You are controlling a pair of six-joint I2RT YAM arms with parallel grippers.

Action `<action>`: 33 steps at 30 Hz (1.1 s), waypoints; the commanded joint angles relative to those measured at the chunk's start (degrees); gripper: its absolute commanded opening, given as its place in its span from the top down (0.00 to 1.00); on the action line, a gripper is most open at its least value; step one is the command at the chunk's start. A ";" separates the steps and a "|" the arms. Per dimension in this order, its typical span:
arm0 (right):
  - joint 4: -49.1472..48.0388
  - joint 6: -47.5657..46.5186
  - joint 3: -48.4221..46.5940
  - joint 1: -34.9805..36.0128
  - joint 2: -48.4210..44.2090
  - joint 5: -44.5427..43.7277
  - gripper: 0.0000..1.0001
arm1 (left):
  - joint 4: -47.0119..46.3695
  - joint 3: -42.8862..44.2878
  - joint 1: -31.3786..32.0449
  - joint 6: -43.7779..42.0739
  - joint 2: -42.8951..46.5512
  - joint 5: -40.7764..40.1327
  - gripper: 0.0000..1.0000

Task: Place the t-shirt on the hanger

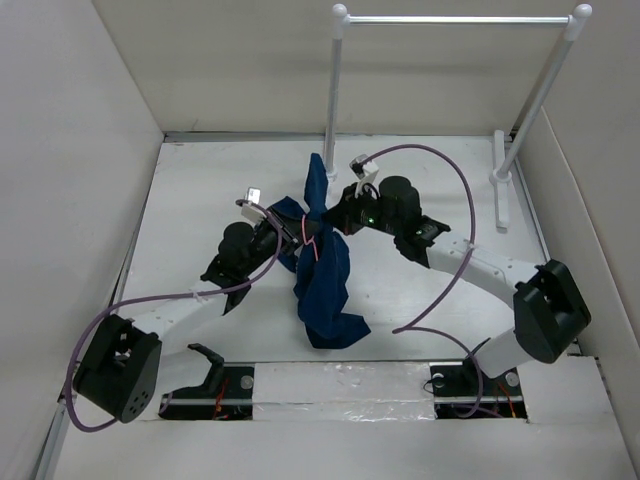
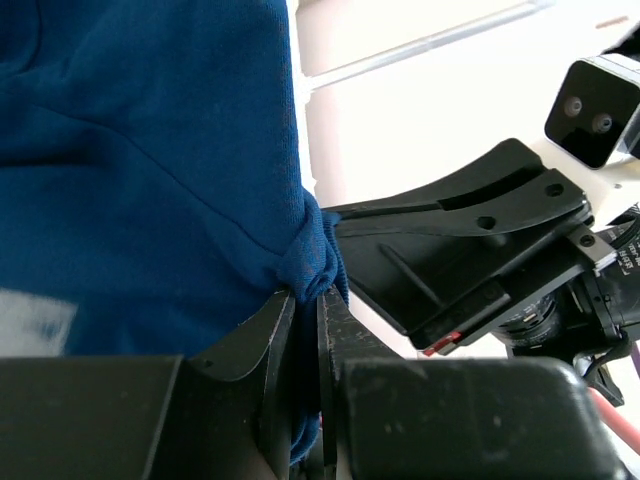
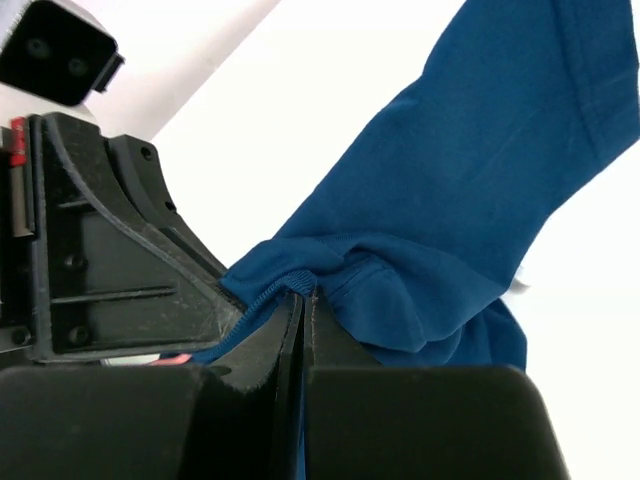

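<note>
The navy t-shirt (image 1: 325,285) hangs bunched between both arms at mid-table, one sleeve sticking up (image 1: 317,180), its lower part pooled on the table. The pink hanger (image 1: 305,232) shows only as a thin wire against the cloth near the two grippers. My left gripper (image 1: 280,238) is shut on a fold of the t-shirt (image 2: 150,170), pinched at the fingertips (image 2: 335,310). My right gripper (image 1: 335,222) is shut on the ribbed collar edge of the t-shirt (image 3: 470,200). The white graphic (image 2: 35,320) shows in the left wrist view.
A tall white rack (image 1: 455,20) with a horizontal bar stands at the back right. Purple cables (image 1: 455,190) loop over the right arm and round the left base. White walls close in the table on the left, back and right.
</note>
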State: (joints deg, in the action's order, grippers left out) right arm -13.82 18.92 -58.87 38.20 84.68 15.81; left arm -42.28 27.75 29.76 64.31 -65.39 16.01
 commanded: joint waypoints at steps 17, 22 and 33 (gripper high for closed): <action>6.08 -0.19 11.05 1.08 -23.13 -13.52 0.24 | -2.28 3.01 1.27 6.35 -7.65 4.20 1.00; 17.33 0.58 15.88 10.65 -30.54 -17.20 0.98 | -2.45 3.10 1.27 6.17 -8.36 4.29 1.00; 19.80 7.19 22.93 28.25 -26.16 -24.07 0.44 | -6.14 1.08 1.27 7.84 -8.62 4.47 1.00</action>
State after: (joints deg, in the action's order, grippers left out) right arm 6.15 24.60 -35.77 65.45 56.18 -4.21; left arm -42.74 28.32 30.76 71.05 -74.19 19.35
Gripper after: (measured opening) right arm 0.537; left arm 0.065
